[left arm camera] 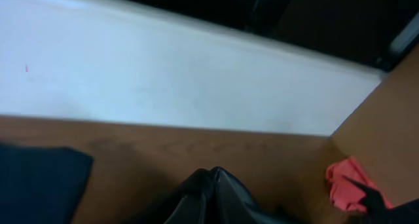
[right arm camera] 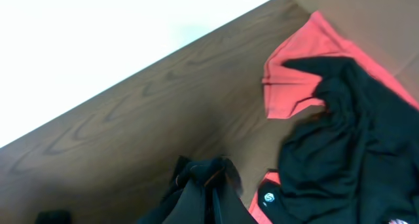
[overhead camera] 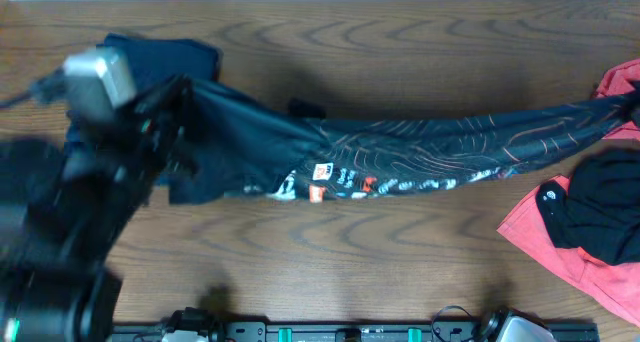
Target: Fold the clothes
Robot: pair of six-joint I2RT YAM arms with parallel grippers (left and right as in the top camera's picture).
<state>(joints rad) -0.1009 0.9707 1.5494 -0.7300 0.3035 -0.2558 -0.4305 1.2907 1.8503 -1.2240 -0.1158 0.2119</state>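
Jersey (overhead camera: 420, 147), black with thin orange contour lines, is stretched in one long taut band across the middle of the table (overhead camera: 400, 252), from the table's left side out past its right edge. White/orange lettering (overhead camera: 340, 177) shows on the near side of the band, left of table centre.

Left arm (overhead camera: 60, 232) is over the table's left near quarter, blurred. Left gripper (overhead camera: 176, 117) is clenched on the jersey's left end: the cloth rises off the table and gathers to a point at it. The left wrist view shows that bunch at bottom centre, fingers hidden.

The right gripper is out of the overhead frame and its fingers don't show. In the right wrist view the jersey's other end is pinched into a bunch at bottom centre, and the band is taut, so it reads as grasping the jersey.

Coral-red garment (overhead camera: 530, 232) lies flat at the table's right edge.
Plain black garment (overhead camera: 600, 207) is crumpled on top of it, with a small round white logo (overhead camera: 552, 194).
Navy garment (overhead camera: 190, 54) is at the table's far-left area, partly under the left arm.
Small dark item shows just behind the band; can't tell what it is.
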